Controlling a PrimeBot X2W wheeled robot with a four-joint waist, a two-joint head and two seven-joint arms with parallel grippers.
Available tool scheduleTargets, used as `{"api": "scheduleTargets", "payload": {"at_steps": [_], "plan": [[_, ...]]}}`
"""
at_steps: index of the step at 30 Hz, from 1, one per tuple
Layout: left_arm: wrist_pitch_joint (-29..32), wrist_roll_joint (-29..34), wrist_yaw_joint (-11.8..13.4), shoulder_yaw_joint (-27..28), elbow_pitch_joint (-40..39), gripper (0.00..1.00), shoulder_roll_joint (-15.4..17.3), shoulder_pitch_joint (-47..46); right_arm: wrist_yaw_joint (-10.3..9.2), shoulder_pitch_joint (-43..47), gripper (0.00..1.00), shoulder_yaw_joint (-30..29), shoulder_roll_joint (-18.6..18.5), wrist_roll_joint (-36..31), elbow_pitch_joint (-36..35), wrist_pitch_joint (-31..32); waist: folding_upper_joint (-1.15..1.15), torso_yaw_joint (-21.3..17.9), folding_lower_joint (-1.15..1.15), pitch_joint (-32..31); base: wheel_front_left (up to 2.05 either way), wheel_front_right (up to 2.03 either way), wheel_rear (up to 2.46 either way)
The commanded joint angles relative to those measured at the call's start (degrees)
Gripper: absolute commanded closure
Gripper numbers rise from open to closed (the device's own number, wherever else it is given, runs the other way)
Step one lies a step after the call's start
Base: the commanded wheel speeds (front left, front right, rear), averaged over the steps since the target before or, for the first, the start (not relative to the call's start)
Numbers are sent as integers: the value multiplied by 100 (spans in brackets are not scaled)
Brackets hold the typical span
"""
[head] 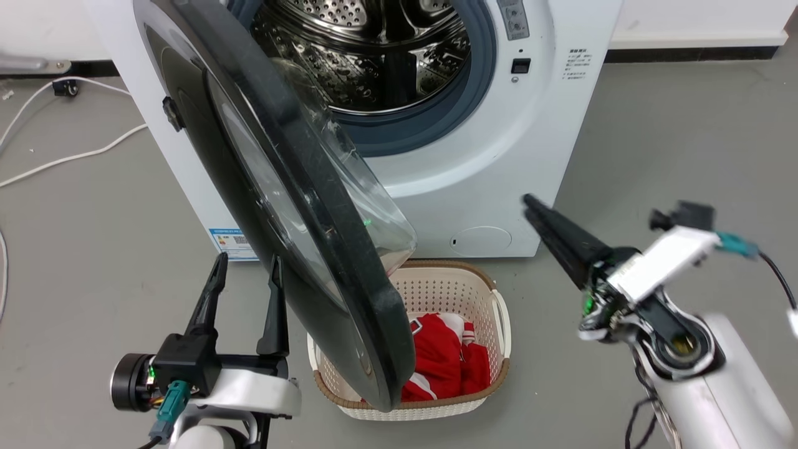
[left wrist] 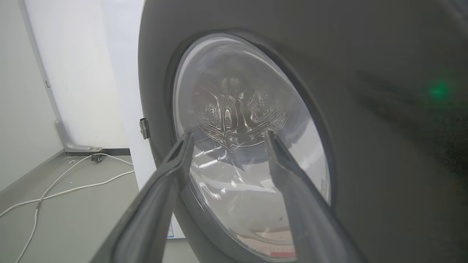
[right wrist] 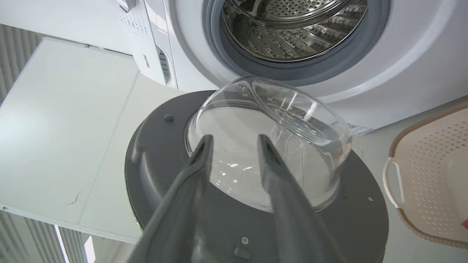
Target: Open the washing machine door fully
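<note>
Washing machine door (head: 280, 199) hangs partly open; left claw (head: 246, 280), spread, just beside its outer face; right claw (head: 528, 207), spread, facing its glass.

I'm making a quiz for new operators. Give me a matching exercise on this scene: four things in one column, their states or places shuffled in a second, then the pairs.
1. washing machine door
2. left gripper
3. basket
4. drum

A. holds red clothing
B. swung partly open
C. perforated steel, uncovered
D. jaws apart, facing the door's outer side

Pairs: 1-B, 2-D, 3-A, 4-C
</note>
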Motion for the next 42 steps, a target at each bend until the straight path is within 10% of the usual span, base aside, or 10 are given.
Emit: {"api": "scheduleTargets", "payload": {"at_steps": [1,17,30,42], "plan": [[-16,26,-13,16,21,0,-2,76,0,194,0,-98,-6,-78,-118,-225,0,-2,0,-40,0,0,0],[-16,12,15,55,38,0,-2,263,0,1773,0,-1075,78,-2629,-686,-3507,0,-18,0,-312,0,0,0],[-15,80,-10,159,-56,0,-1,194,-1,2151,0,-1764,395,-7761,-2354,-3744,0,0,0,-273,0,0,0],[-15,153,-20,133,-117,0,-2,187,-2,2571,0,-1499,480,-8547,-1894,-3745,0,21,0,-241,0,0,0]]}}
